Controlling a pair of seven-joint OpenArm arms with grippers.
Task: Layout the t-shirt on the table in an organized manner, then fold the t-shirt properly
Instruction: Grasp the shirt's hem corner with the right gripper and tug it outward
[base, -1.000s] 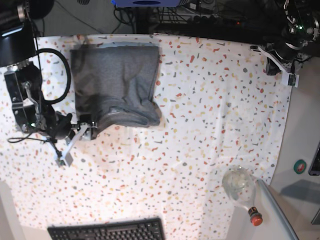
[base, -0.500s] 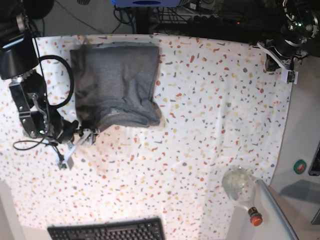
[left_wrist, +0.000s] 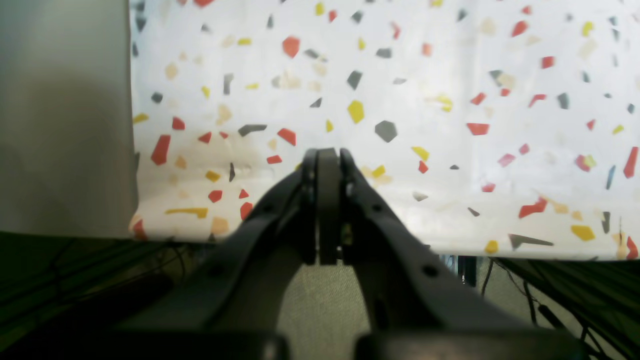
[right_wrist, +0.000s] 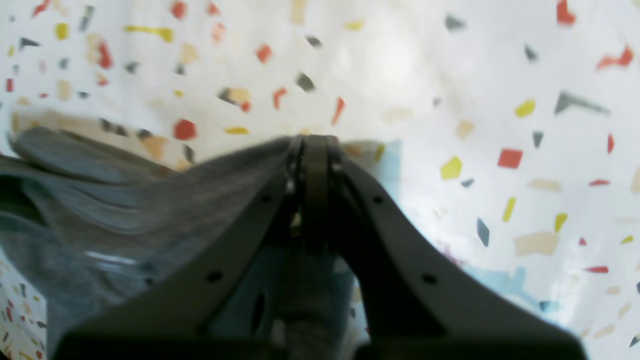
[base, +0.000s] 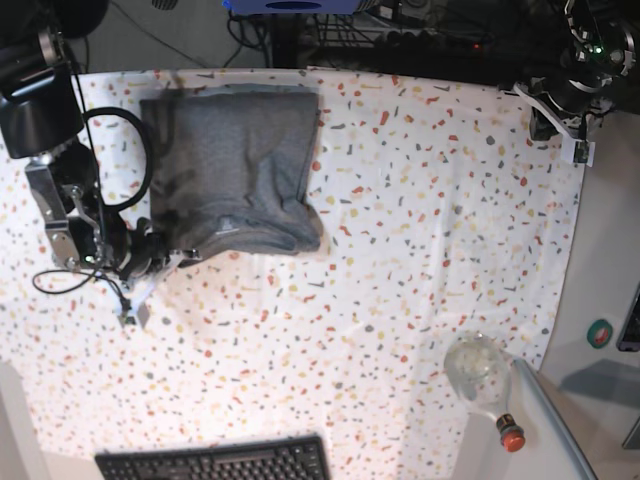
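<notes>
The grey t-shirt (base: 235, 165) lies folded into a rough rectangle at the far left of the speckled table (base: 420, 220). My right gripper (base: 182, 258) is at the shirt's near left corner. In the right wrist view its jaws (right_wrist: 314, 142) are pressed together, and grey t-shirt fabric (right_wrist: 125, 200) rises in a ridge up to the fingertips, pinched at its edge. My left gripper (base: 578, 148) hovers over the table's far right corner, away from the shirt. In the left wrist view, the left gripper (left_wrist: 327, 155) is shut on nothing above the table cloth (left_wrist: 450, 75).
A clear bottle (base: 485, 380) with a red cap lies at the near right corner. A black keyboard (base: 215, 462) sits at the front edge. A black cable loop (base: 130, 160) hangs beside the shirt's left side. A plain grey counter (left_wrist: 60, 115) borders the table.
My right gripper has come down at the shirt's near left corner and closed its open jaws on the fabric edge. The left arm has barely shifted.
</notes>
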